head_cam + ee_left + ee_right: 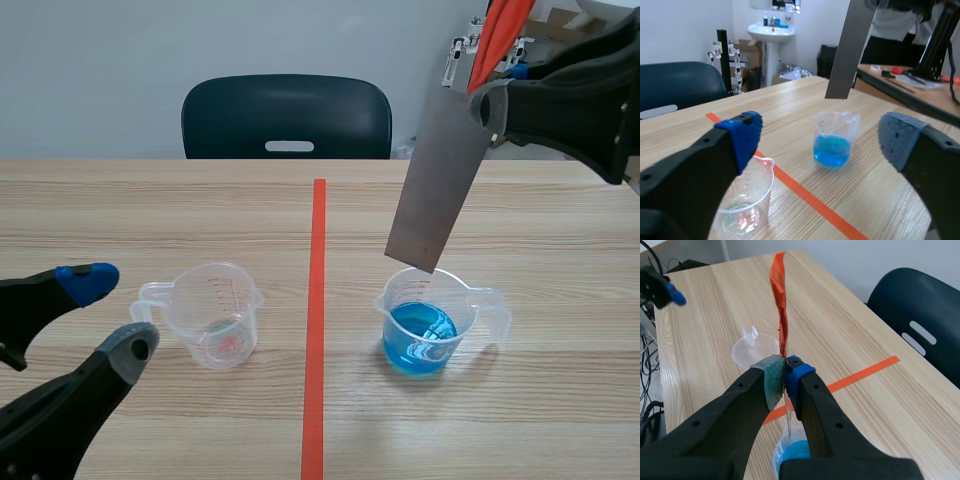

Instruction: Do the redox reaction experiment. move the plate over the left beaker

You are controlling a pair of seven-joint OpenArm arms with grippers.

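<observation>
- Grey metal plate (437,180) hung tilted, its lower edge just above the rim of the right beaker (400,302), which held blue liquid. It was well apart from the left beaker (200,300).
- Right gripper (785,372) was clamped on the plate's upper end.
- Left beaker stood left of the orange tape line (317,320), with a little near-clear liquid inside.
- Left gripper (112,318) was spread wide, holding nothing, low beside the left beaker.
- Dark chair (287,115) stood behind the table (560,400).

left pincer (112,315): held low, fingers spread wide | right pincer (482,103): raised high, fingers clamped on thin grey plate (435,180)
</observation>
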